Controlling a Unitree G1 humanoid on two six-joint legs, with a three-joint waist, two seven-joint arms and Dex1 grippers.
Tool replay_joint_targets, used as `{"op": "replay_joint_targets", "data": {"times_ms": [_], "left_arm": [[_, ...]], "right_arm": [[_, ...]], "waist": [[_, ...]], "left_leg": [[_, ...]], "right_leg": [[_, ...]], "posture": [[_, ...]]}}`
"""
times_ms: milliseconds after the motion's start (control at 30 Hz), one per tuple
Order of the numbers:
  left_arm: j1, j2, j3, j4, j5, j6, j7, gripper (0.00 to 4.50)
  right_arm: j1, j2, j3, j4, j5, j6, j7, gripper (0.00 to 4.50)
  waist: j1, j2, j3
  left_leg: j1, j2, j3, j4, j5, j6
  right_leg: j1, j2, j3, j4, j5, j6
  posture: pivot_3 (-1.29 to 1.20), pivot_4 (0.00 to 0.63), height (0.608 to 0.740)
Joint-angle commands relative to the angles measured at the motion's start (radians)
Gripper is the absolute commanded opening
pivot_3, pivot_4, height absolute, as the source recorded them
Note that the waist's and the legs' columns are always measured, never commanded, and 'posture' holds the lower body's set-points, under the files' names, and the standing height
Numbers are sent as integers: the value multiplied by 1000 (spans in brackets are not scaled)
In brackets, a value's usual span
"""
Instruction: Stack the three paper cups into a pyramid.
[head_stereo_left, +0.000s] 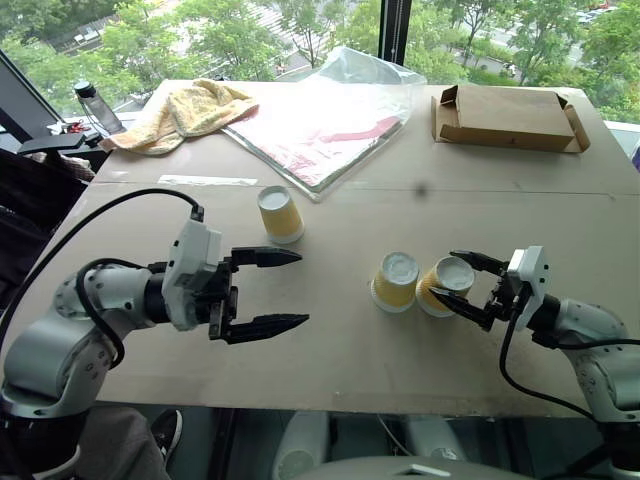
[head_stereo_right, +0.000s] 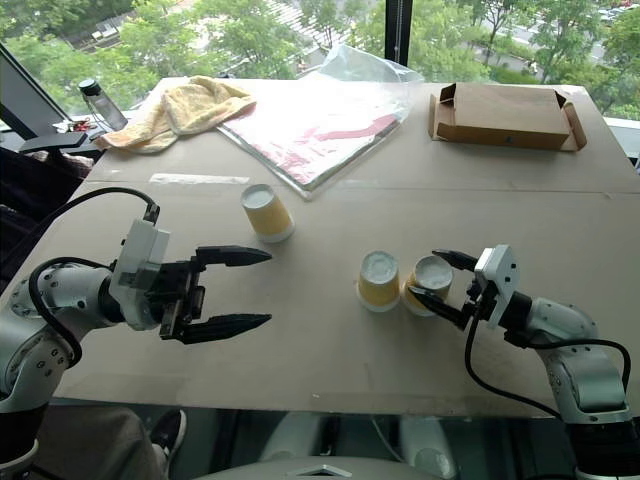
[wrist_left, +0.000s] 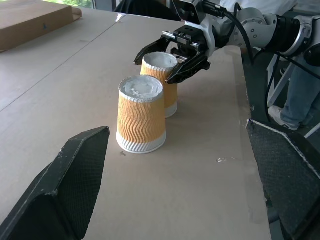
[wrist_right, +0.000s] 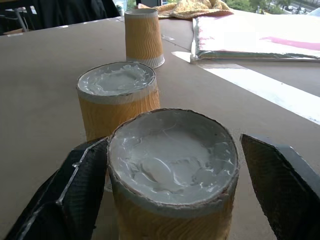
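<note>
Left eye view: three paper cups (head_stereo_left: 395, 281), two hands (head_stereo_left: 272, 290).

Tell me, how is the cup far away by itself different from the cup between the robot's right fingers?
The lone cup stands apart near the plastic-wrapped sheet; the right cup stands beside another cup. The right gripper has its open fingers around the right cup; nothing surrounds the lone cup. Both are yellow, ribbed and upside down.

A tan table (head_stereo_left: 420, 340) stands by a window (head_stereo_left: 300, 30) overlooking green trees (head_stereo_left: 220, 30).
</note>
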Motion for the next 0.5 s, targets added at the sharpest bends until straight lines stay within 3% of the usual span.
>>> {"op": "replay_joint_targets", "data": {"times_ms": [33,167,333,500], "left_arm": [[6,8,36,-22,-13,-7,2,4500],[20,4,54,-26,-21,-4,13,4500],[65,-12,113,-11,-31,-2,38,4500],[72,-79,138,40,10,-38,112,4500]], "right_arm": [[11,-17,-29,-29,14,-11,8,4447],[27,-80,-101,-75,80,39,30,4447],[45,-222,-202,-223,343,266,74,4447],[5,-253,-214,-317,510,370,49,4447]], "waist": [[0,0,0],[0,1,0],[-1,1,1],[0,1,1]], "left_leg": [[0,0,0,0,0,0],[0,0,0,0,0,0],[0,0,0,0,0,0],[0,1,0,0,0,1]], "right_leg": [[0,0,0,0,0,0],[0,0,0,0,0,0],[0,0,0,0,0,0],[0,0,-1,0,0,0]], "posture": [[0,150,740],[0,150,740],[0,150,740],[0,150,740]]}}
